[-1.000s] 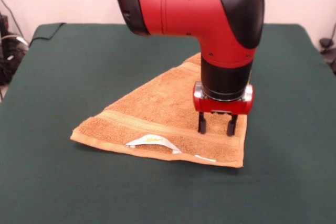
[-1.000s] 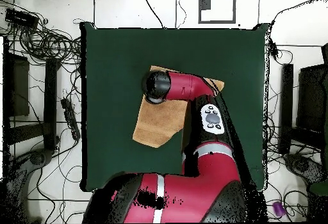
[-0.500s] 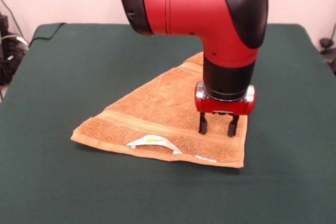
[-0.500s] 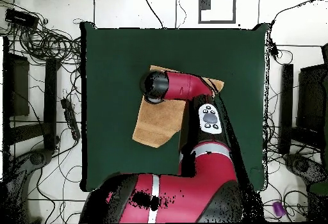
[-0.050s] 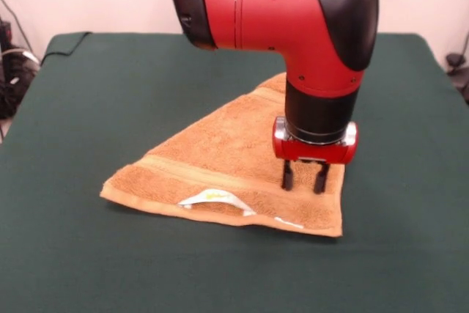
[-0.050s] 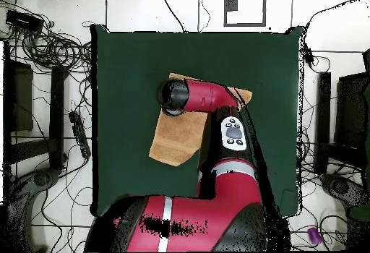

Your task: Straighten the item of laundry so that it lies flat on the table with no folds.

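You had one towel (image 5: 220,163) on the table (image 5: 102,93), folded over into a triangle, lying near the centre in the front view with its long hemmed edge toward 6 o'clock. One white label (image 5: 215,198) curled up from that edge, and two woven bands showed. Your single gripper (image 5: 304,178) stood with its two fingers (image 5: 287,175) parted, tips down at the towel's surface near the 4 o'clock corner, clamping nothing. From overhead, the arm (image 6: 209,98) covered much of the cloth.
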Robot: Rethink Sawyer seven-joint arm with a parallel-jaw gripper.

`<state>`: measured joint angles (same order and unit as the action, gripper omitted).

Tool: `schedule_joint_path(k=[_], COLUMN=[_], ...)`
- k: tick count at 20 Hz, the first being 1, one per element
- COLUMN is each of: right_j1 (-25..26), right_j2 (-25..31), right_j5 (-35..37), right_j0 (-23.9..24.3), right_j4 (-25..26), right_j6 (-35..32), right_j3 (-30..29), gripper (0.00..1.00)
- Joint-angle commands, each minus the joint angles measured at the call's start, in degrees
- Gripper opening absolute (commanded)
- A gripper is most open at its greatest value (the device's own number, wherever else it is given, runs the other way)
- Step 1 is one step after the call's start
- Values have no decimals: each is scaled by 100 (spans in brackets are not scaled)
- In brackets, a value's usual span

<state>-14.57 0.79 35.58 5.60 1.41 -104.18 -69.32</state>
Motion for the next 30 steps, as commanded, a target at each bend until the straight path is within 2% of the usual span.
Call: schedule_joint_path(k=[1,15,30], right_j1=[1084,1095,858], right_j2=[434,367,731], right_j5=[-863,-768,-1135], right_j0=[-254,-375,-563], right_j4=[-152,-462,-1768], right_j6=[-1164,-1298,-2128], right_j3=[-145,-29,-552], gripper=[0,0,0])
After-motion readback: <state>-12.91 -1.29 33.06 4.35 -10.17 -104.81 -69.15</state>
